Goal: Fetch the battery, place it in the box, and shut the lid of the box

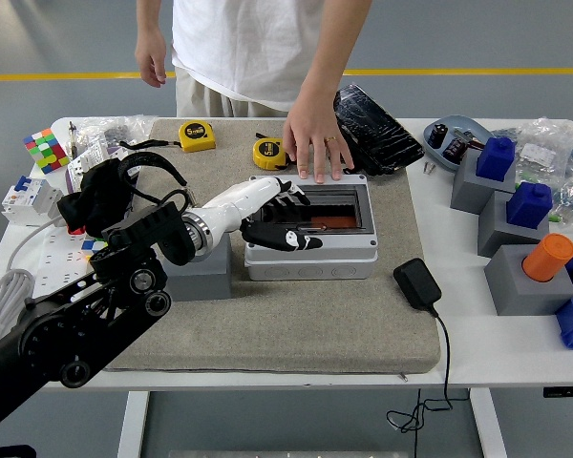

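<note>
On one box (310, 250) — one robot hand (272, 212) (left), one person's hand (314, 143)

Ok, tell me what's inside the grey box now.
Through the lid of the grey box, an orange strip shows against a dark interior. The left hand lies over the lid's left part and hides what is beneath it. The person's hand rests at the box's far edge.

Grey floor (67, 38) with yellow line (57, 75); white table (516, 358).
</note>
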